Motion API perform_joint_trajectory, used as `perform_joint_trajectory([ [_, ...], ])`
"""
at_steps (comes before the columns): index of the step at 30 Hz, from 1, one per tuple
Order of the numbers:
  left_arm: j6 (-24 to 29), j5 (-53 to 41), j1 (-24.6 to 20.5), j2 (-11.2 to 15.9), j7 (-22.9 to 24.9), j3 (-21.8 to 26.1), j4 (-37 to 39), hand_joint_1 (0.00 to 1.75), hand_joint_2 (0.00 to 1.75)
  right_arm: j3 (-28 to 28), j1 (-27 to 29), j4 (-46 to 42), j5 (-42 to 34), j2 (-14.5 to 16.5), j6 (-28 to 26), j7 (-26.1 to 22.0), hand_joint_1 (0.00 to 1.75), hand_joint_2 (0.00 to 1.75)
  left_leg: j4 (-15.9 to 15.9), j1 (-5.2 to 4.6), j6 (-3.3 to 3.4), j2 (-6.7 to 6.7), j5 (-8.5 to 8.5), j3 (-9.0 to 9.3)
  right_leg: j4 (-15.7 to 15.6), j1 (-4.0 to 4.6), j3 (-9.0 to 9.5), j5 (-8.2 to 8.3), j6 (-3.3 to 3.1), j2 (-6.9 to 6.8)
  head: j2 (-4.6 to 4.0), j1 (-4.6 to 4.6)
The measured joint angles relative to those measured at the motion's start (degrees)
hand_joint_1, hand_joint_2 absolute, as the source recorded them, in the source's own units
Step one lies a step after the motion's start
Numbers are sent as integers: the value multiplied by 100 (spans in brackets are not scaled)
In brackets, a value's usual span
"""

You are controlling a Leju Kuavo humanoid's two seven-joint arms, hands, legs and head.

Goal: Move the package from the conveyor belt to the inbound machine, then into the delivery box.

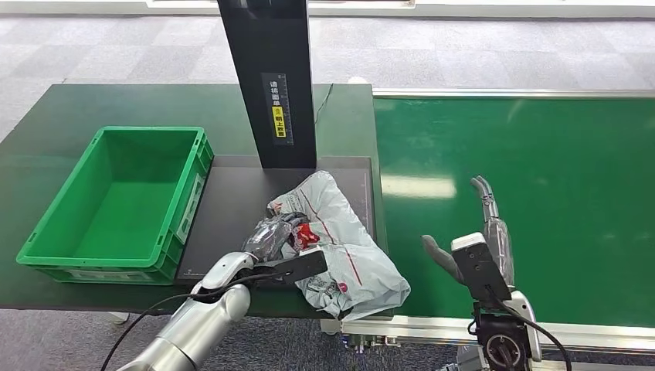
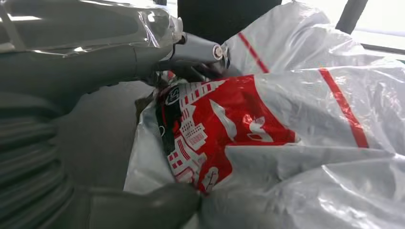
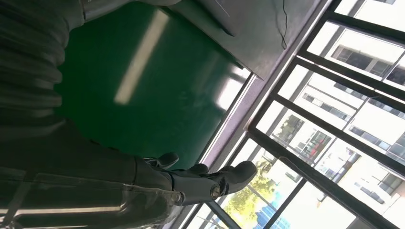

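My left hand (image 1: 272, 238) is grasping the grey courier bag (image 1: 340, 243) just ahead of it on the black scanner plate (image 1: 232, 201); my right hand (image 1: 487, 228) hovers released over the green conveyor belt (image 1: 541, 170).

Head camera looks forward and down from high up: flat green conveyor belt (image 1: 525, 201) at three o'clock, dark grey tabletop (image 1: 69, 116) at nine. Left wrist camera sits very close behind its hand, tight on the crumpled grey-and-red plastic mailer bag (image 2: 296, 124), shared with the head view (image 1: 340, 232). Right wrist camera, tilted, looks across the belt (image 3: 143, 95) toward tall dark-framed windows (image 3: 334, 119).
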Motion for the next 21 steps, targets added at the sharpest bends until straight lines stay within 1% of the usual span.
perform_joint_trajectory([
  [3, 251, 11, 110, -1, -132, 10, -99, 175, 175, -141, 168, -176, 82, 55, 67, 30, 0, 175, 0, 0, 0, 0, 0, -1, 0, 0, -3, 0, 0, 1, 1, -2],
  [9, 631, -38, 178, -6, -238, 10, -157, 175, 175, -235, 212, -221, 150, 77, 150, 30, 0, 175, 0, 1, 0, 7, 0, -13, 0, 1, -20, 0, 0, 8, 1, -2],
  [11, 817, 1, 213, -9, -365, 18, -176, 175, 175, -253, 213, -223, 167, 87, 159, 30, 0, 175, 0, 1, 0, 9, 0, -17, 1, 1, -25, 0, 0, 10, 1, -1],
  [14, 1109, 355, 366, -19, -835, 85, -348, 175, 175, -283, 244, -261, 179, 102, 157, 30, 0, 175, 0, 1, 0, 11, 0, -27, 1, 1, -36, 1, 0, 12, 0, -1],
  [17, 1490, 756, 563, -21, -1280, 168, -749, 175, 175, -312, 303, -331, 185, 106, 152, 30, 0, 175, 0, 1, 0, 10, 0, -39, 1, 1, -48, 1, 0, 12, 1, -1],
  [21, 2233, 1193, 813, -15, -1773, 291, -1507, 175, 175, -325, 343, -395, 188, 109, 151, 30, 0, 175, 0, 1, 0, 13, -1, -51, 1, 1, -58, 1, 0, 14, 0, -2],
])
